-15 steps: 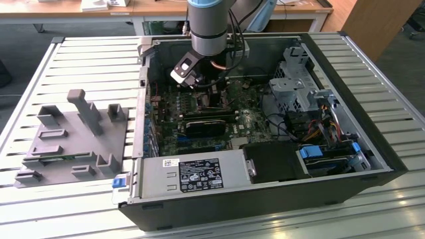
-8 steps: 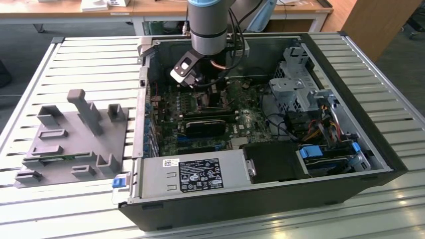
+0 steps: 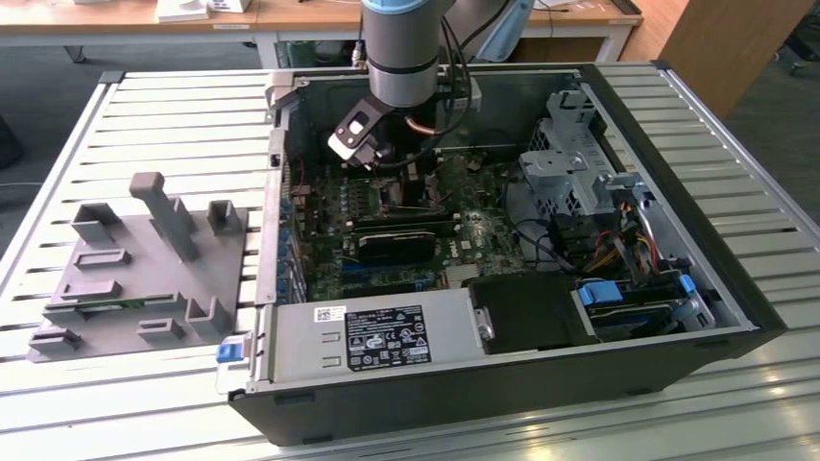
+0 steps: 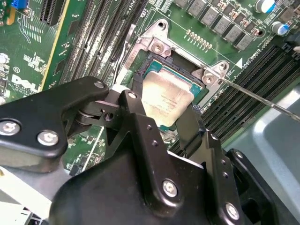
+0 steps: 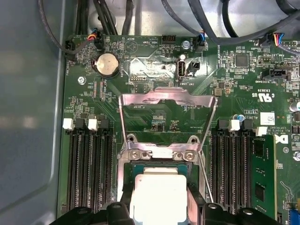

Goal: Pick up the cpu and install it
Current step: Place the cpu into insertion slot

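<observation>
Black tool: you have the tool (image 4: 161, 110) low over the socket. Its two fingers (image 4: 138, 122) are closed in on opposite edges of the cpu with only the chip between them, and they look to be gripping it.
Silver-grey cpu: the cpu (image 4: 166, 96) lies between the fingertips, directly over the socket opening, metal top up. In both wrist views its green rim sits within the socket frame. You cannot tell whether it is fully seated or just above its seat.
Step in hand: by the look of it, you are setting the chip into place. Hold it flat, square its edges with the frame, and let it settle without force. Any tilt or sideways push risks the contacts underneath.
Socket: the metal frame of the socket (image 4: 154, 51) surrounds the chip on all sides.
Load plate: the load plate (image 5: 164, 98) is swung open beyond the chip, apart from the fingers.
Lever: the thin lever (image 4: 255, 95) is released and angles away from a socket corner, near one finger, so mind it.
Memory slots: the memory slots (image 5: 89, 168) flank the socket on both sides, near the tool but not touching it.
Motherboard: the motherboard (image 3: 487, 235) lies flat inside the open computer case (image 3: 513, 384).
Fixture tray: the grey fixture tray (image 3: 129, 279) rests on the slatted surface (image 3: 167, 106), at the exterior view's left of the case and well apart from the tool.
</observation>
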Robot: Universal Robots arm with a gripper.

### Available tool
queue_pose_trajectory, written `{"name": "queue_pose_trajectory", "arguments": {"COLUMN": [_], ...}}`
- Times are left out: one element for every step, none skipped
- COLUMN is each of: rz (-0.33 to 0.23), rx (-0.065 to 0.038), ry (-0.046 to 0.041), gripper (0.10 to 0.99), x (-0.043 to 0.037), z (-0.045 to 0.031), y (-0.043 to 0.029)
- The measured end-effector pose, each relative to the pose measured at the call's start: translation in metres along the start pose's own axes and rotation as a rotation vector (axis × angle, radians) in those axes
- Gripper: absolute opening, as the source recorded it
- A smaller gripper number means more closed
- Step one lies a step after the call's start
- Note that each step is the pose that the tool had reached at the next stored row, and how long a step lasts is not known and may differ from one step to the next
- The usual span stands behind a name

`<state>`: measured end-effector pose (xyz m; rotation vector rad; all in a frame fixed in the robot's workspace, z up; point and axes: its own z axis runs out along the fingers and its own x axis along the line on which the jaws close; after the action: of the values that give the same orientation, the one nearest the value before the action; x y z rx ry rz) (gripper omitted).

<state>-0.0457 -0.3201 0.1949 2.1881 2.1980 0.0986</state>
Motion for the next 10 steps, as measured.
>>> {"name": "queue_pose_trajectory", "arguments": {"rz": [0.000, 0.000, 0.000, 0.000, 0.000, 0.000, 0.000, 0.000, 0.000, 0.000], "rx": [0.000, 0.000, 0.000, 0.000, 0.000, 0.000, 0.000, 0.000, 0.000, 0.000], "ry": [0.0003, 0.0004, 0.0006, 0.0011, 0.0016, 0.0026, 0.0036, 0.0039, 0.0041, 0.0042], "gripper": [0.533, 0.533, 0.533, 0.533, 0.533, 0.533, 0.533, 0.533, 0.533, 0.533], "x": [0.0000, -0.0001, -0.0001, -0.0001, -0.0002, -0.0001, 0.0000, 0.0000, 0.0000, 0.0000], "z": [0.0005, 0.0010, 0.0014, 0.0018, 0.0022, 0.0023, 0.0024, 0.0024, 0.0024, 0.0025], "y": [0.0000, -0.0001, -0.0002, -0.0003, -0.0004, -0.0004, -0.0004, -0.0004, -0.0004, -0.0004]}}
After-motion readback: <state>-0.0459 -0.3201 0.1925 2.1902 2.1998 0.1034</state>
